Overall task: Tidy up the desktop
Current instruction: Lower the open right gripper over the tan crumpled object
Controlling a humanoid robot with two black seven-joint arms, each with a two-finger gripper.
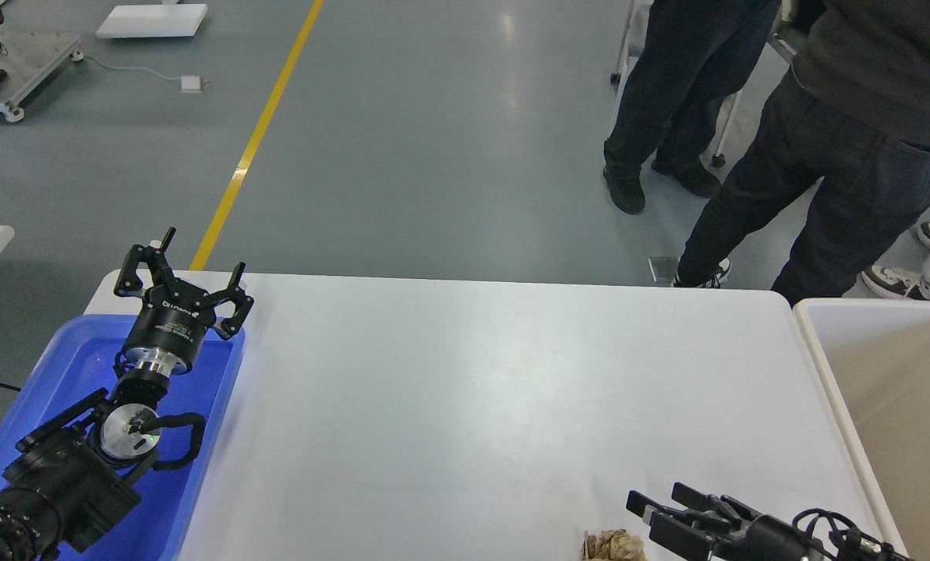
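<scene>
Left arm: rises from the lower left corner over the blue plastic tray, forearm angled up and away from the camera, wrist pointing toward the desk's far left corner.
Left gripper: fingers spread wide apart, tips up, nothing between them; it hangs above the tray's far rim, touching no object.
Right arm: enters at the bottom right edge, lying low and nearly level, aimed left across the near edge of the desk.
Right gripper: two dark fingers reach leftward with a narrow gap between them, nothing visibly held; the fingertips sit just above and right of a crumpled brown paper ball, and contact cannot be judged.
Desktop: broad white tabletop with rounded corners fills the middle of the view, bare apart from the paper ball at its near edge.
Blue tray: sits at the desk's left end, partly covered by the left arm.
Beige bin: white-rimmed, stands at the desk's right end, its interior partly in view.
Background: two people in dark trousers stand on the grey floor beyond the far right of the desk; a yellow floor line runs away from the far left corner.
</scene>
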